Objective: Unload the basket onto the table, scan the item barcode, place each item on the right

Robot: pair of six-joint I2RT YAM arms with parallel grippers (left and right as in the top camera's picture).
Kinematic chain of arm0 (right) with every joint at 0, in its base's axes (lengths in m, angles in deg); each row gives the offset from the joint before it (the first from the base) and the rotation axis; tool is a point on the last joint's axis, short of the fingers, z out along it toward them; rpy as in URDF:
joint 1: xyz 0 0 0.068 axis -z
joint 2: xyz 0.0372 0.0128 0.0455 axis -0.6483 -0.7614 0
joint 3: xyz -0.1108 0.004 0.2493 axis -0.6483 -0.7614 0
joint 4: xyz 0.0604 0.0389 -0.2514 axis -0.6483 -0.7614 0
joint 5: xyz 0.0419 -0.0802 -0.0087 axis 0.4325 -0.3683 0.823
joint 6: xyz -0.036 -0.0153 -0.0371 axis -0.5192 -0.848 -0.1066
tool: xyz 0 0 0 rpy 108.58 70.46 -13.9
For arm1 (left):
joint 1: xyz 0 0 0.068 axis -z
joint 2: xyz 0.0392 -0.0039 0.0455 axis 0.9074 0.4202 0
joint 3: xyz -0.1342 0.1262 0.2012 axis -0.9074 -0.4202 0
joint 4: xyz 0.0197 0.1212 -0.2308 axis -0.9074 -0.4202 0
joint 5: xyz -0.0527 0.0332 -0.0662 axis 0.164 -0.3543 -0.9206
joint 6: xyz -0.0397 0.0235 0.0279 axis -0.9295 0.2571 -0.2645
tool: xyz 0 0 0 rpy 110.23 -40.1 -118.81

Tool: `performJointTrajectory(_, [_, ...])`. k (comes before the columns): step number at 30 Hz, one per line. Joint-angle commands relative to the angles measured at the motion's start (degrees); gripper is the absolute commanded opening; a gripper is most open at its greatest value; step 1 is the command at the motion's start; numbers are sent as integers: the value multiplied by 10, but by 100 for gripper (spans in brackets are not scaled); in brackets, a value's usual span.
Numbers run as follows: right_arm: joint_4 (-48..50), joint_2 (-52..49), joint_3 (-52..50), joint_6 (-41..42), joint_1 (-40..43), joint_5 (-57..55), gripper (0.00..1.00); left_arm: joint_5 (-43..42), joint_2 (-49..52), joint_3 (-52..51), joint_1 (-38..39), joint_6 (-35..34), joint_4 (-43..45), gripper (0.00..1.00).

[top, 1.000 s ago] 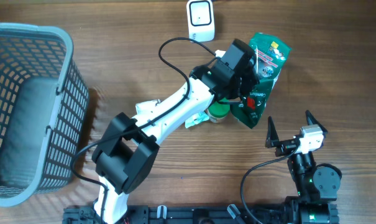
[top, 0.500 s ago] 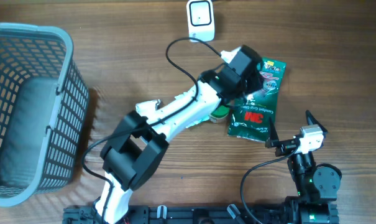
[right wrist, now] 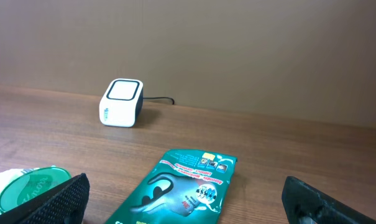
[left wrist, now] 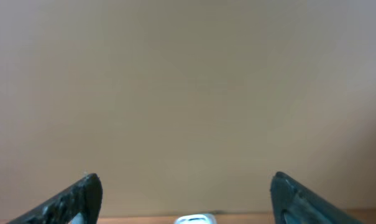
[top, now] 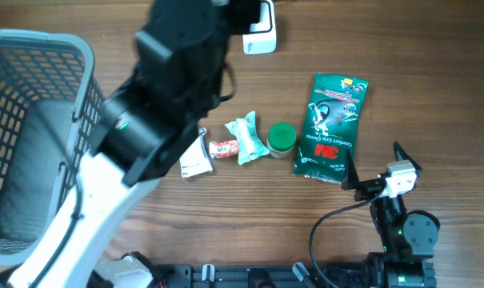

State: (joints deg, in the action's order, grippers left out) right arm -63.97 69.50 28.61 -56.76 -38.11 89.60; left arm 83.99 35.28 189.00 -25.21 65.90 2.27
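Nothing in hand: pack (top: 331, 128) lies flat, right of centre; left tool (left wrist: 186, 186) and right tool (right wrist: 184, 180) gape empty. Next, likely grasp an item and show the scanner (top: 259, 36) its barcode

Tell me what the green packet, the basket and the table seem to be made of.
The green packet looks like glossy plastic film: printed face with slight sheen. The basket looks like matt grey moulded plastic: open lattice walls. The table is wood or wood-look laminate: brown grain lines; cannot tell which.
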Motion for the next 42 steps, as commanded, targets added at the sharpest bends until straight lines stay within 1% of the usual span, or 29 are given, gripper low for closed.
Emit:
performJointTrajectory(1, [3, 3, -1, -4, -1, -3, 100, 92, -24, -7, -9, 70, -39, 86])
performJointTrajectory(2, [3, 3, -1, -4, -1, -3, 100, 93, -37, -7, -9, 52, -47, 86])
performJointTrajectory(4, [8, 3, -1, 7, -1, 12, 100, 92, -64, -7, -9, 48, -61, 86])
performJointTrajectory(6, [15, 3, 0, 120, -1, 101, 100, 93, -90, -7, -9, 48, -65, 87])
performJointTrajectory(7, [20, 3, 0, 182, -1, 162, 100, 93, -100, -7, -9, 48, -65, 93])
performJointTrajectory(8, [21, 3, 0, 258, -1, 247, 100, 93, -111, -7, -10, 48, -65, 96])
performJointTrajectory(10, [20, 3, 0, 357, -1, 374, 100, 93, -133, -7, -18, 48, -65, 96])
performJointTrajectory(11, [17, 3, 0, 391, -1, 435, 100, 93, -147, -7, -25, 34, -68, 96])
performJointTrajectory(12, [19, 3, 0, 415, -1, 449, 100, 93, -155, -7, -29, 22, -72, 96])
performJointTrajectory(13, [18, 3, 0, 553, -1, 455, 99, 93, -169, -7, -42, 0, -82, 96])
performJointTrajectory(15, [17, 3, 0, 744, -1, 507, 100, 93, -184, -10, -56, -14, -83, 96])
performJointTrajectory(17, [14, 3, 0, 751, -1, 499, 100, 92, -200, -25, -65, -14, -73, 98])
performJointTrajectory(18, [12, 3, 0, 825, -1, 478, 100, 92, -211, -37, -69, -14, -65, 98])
performJointTrajectory(19, [8, 3, 0, 866, -1, 478, 100, 91, -225, -52, -75, -14, -55, 99])
performJointTrajectory(20, [17, 3, 0, 867, -1, 478, 100, 88, -242, -73, -81, -14, -44, 99])
performJointTrajectory(21, [23, 3, 0, 844, -1, 482, 100, 81, -258, -93, -87, -14, -33, 100])
performJointTrajectory(24, [13, 3, 5, 849, -1, 476, 99, 42, -318, -169, -118, -14, 8, 100])
performJointTrajectory(26, [-59, 3, 26, 819, -1, 439, 99, -27, -359, -210, -144, -14, 19, 100])
performJointTrajectory(28, [-202, -8, 81, 772, -1, 365, 99, -126, -422, -259, -187, -14, 24, 100])
performJointTrajectory(30, [-329, -40, 154, 706, -1, 278, 99, -172, -472, -289, -224, -14, 36, 100])
performJointTrajectory(31, [-408, -80, 218, 675, -1, 212, 99, -186, -501, -301, -251, -14, 40, 100])
performJointTrajectory(33, [-481, -153, 308, 656, -1, 150, 99, -193, -528, -303, -282, -14, 39, 100])
performJointTrajectory(35, [-561, -280, 426, 641, -1, 93, 99, -200, -546, -303, -305, -15, 35, 100])
performJointTrajectory(37, [-637, -411, 526, 632, -2, 65, 99, -227, -556, -303, -317, -14, 29, 100])
performJointTrajectory(39, [-686, -527, 610, 625, -21, 57, 100, -263, -567, -303, -324, -14, 16, 100])
performJointTrajectory(41, [-707, -642, 692, 642, -80, 53, 99, -307, -589, -303, -328, -14, 0, 100])
performJointTrajectory(42, [-706, -692, 727, 667, -122, 39, 99, -315, -600, -303, -328, -14, -6, 100])
